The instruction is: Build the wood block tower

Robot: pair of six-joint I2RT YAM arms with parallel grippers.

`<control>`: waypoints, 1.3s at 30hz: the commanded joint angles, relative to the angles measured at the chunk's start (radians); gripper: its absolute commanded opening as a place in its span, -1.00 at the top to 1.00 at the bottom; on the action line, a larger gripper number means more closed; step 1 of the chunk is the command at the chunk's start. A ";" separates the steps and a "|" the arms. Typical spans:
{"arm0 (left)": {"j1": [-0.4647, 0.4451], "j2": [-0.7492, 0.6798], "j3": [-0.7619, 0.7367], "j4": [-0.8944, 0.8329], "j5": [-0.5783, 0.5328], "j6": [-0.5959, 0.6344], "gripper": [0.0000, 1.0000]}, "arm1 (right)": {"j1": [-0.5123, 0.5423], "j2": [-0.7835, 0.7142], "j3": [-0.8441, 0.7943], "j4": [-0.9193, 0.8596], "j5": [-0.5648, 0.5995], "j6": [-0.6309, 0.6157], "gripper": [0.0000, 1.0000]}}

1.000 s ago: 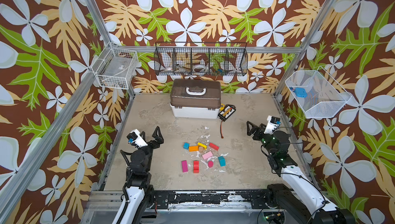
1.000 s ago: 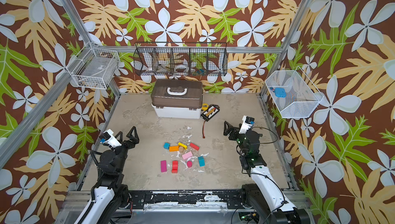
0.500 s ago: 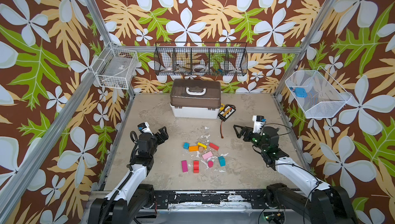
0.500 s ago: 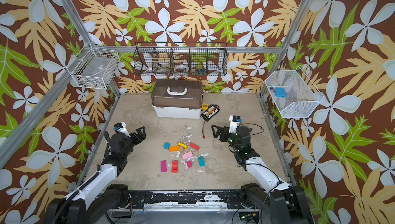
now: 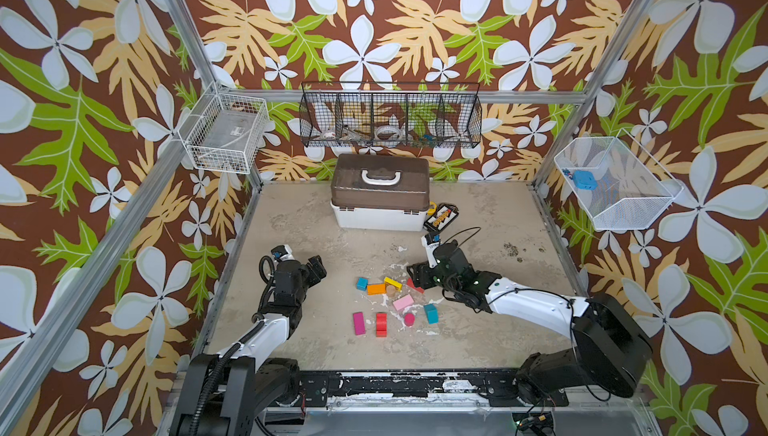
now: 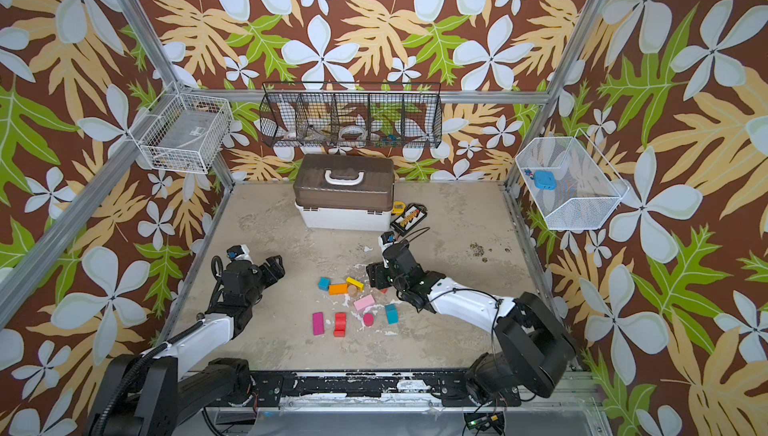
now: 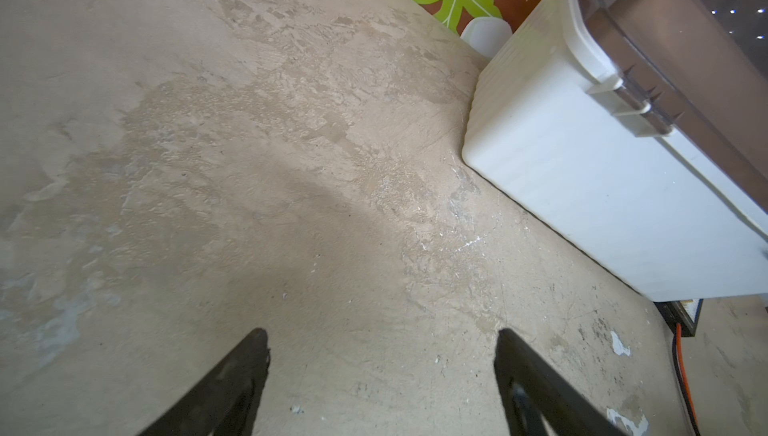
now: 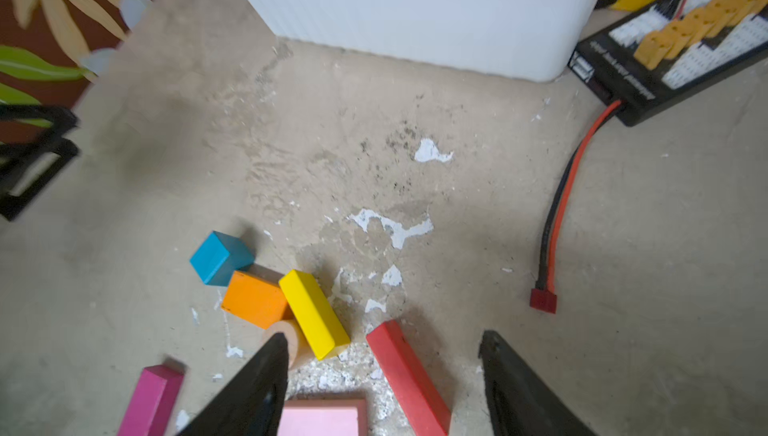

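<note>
The wood blocks lie loose and flat on the floor in both top views; no tower shows. A teal cube [image 5: 362, 283], orange block [image 5: 376, 289], yellow bar [image 5: 392, 283] and tan cylinder [image 8: 291, 340] cluster together. Nearer the front lie a pink block [image 5: 403, 301], magenta bar [image 5: 359, 323], red block [image 5: 381, 324], magenta cylinder [image 5: 409, 319] and a second teal block [image 5: 431, 313]. My right gripper [image 8: 384, 336] hangs open low over a red bar [image 8: 405, 371], which lies between its fingers. My left gripper [image 7: 380, 332] [image 5: 318, 265] is open above bare floor, left of the blocks.
A white box with a brown lid [image 5: 380, 205] stands at the back. Beside it lies a black and yellow pack [image 5: 441, 217] with a red and black wire [image 8: 557, 213] trailing toward the blocks. Wire baskets hang on the walls.
Both arms have reached in from the sides. The right gripper swung left and down over the red bar. The left gripper moved toward the middle. Both sets of jaws stand narrower than before.
</note>
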 commanded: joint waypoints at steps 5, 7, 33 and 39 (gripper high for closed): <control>-0.006 -0.113 -0.063 0.055 -0.020 -0.005 -0.74 | 0.024 0.155 0.085 -0.108 0.045 -0.026 -0.26; -0.006 -0.140 -0.079 0.061 -0.026 -0.006 -0.74 | 0.028 0.173 0.094 -0.118 0.050 -0.020 -0.21; -0.006 -0.178 -0.098 0.060 -0.034 -0.011 -0.74 | 0.044 0.187 0.082 -0.176 0.039 0.044 0.23; -0.006 -0.179 -0.097 0.060 -0.034 -0.013 -0.74 | 0.044 0.192 0.082 -0.185 0.040 0.057 0.43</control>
